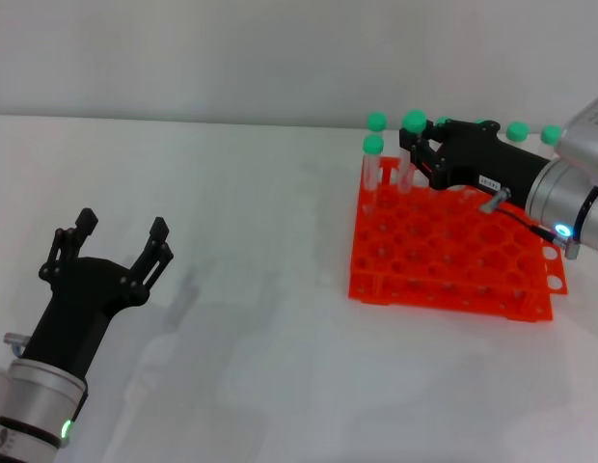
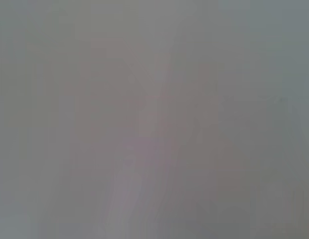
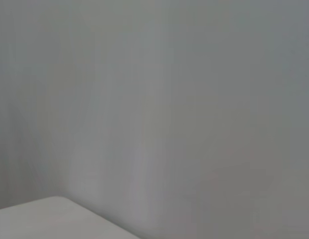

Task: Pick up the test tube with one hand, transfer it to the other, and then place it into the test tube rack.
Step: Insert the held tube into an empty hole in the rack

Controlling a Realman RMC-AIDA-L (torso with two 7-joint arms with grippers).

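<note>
Right now your right tool [image 1: 412, 154] reaches in from the right side over the far-left part of the test tube rack [image 1: 444, 256], and its fingers look closed around the test tube [image 1: 411, 145] just below the green cap. The tube stands roughly upright, its clear body dropping toward a hole in the back rows, though you cannot see whether the tip is already seated. Gripping high, under the cap, probably leaves the shaft free to slide into the grid without the fingers striking the rack.

Beside it, another green-capped tube [image 1: 372, 164] stands in the rack's far-left corner, close enough that you should mind it when the fingers part. More green caps [image 1: 517, 130] show behind your right arm along the back edge.

Your left tool [image 1: 121, 241] hovers over the bare white table [image 1: 260, 318] well to the left, fingers spread wide and holding nothing, well apart from the rack.

Neither wrist view shows the tube or rack, only pale blank surface.
</note>
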